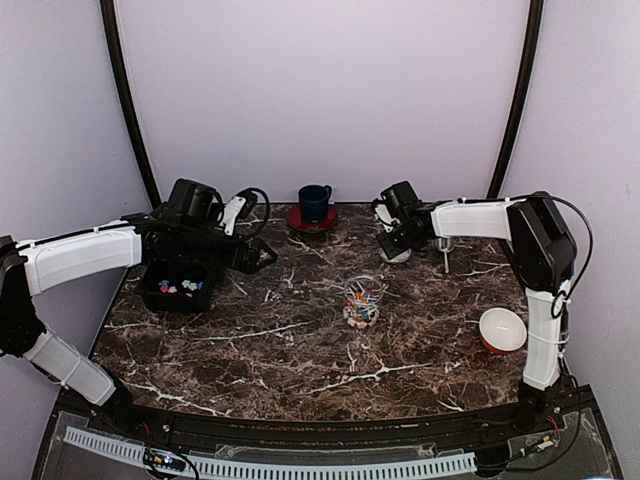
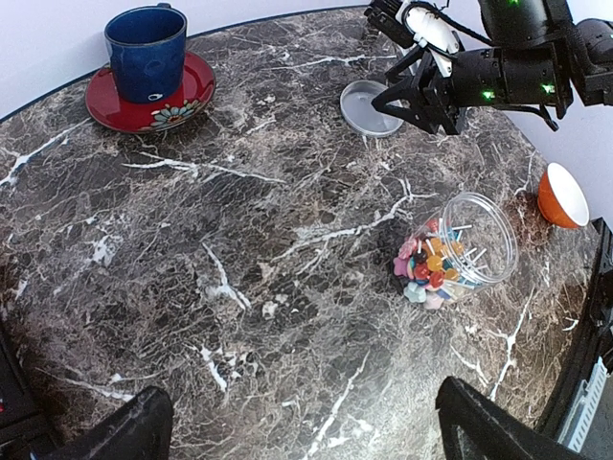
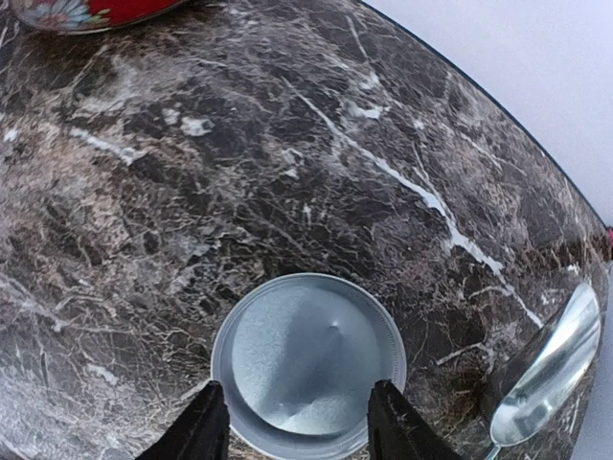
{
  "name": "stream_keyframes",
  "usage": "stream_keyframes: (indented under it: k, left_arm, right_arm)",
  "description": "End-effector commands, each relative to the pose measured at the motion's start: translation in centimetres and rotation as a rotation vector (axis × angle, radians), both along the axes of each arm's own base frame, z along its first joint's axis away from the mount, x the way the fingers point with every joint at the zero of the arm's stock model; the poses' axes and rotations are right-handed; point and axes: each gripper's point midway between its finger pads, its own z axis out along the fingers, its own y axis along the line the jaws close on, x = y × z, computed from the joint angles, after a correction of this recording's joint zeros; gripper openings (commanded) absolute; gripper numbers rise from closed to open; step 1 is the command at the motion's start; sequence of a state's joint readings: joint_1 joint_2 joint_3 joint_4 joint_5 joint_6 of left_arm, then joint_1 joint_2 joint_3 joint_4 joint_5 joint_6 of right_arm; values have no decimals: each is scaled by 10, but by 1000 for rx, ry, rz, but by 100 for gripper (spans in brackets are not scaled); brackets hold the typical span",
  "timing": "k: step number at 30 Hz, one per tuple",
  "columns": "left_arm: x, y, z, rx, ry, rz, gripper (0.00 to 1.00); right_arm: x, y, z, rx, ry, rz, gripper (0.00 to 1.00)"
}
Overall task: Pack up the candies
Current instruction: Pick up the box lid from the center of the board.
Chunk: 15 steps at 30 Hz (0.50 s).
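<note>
Top external view showed a dark brown marble table (image 1: 300, 350) veined with white. Near its middle, a little toward the right edge, a clear open-mouthed jar (image 1: 362, 298) stood upright, partly filled with the candies (image 1: 360, 312): tiny pink, blue, yellow and green pieces with thin pale sticks poking up among them. More loose coloured pieces (image 1: 180, 287) lay in a black tray (image 1: 150, 297) at the left edge, under the left arm. The left gripper (image 1: 262, 256) hung just past the tray, toward the middle of the table, its jaws spread wide and released with nothing between them; the left wrist view showed only bare marble between its 2 black fingertips (image 2: 134, 431). A dark blue mug (image 1: 315, 203) sat on a red saucer (image 1: 298, 220) at the middle of the far edge. To the right of it, near the far edge, a round silver-grey lid (image 3: 311, 359) lay flat on the marble. The right gripper (image 3: 297, 422) hung over this lid with its jaws parted and not clamped; its 2 fingers (image 3: 196, 426) overlapped the lid's rim on either side, and whether they touched it could not be told. A shiny metal spoon (image 3: 546, 369) lay just beside the lid, toward the right edge. A small bowl, white inside and orange outside (image 1: 502, 330), stood near the right edge, well apart from the jar.
</note>
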State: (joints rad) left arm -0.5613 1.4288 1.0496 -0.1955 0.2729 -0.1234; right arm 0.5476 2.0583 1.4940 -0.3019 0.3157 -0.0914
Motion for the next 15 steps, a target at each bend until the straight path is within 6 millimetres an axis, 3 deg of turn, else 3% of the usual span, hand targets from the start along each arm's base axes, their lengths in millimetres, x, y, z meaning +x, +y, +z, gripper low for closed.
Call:
stream_keyframes:
  k: [1, 15]
  left_arm:
    - [-3, 0, 11, -15, -39, -11, 99]
    - [-2, 0, 9, -10, -36, -4, 99]
  right_arm:
    - [3, -14, -2, 37, 15, -64, 53]
    - [20, -42, -33, -41, 59, -165, 55]
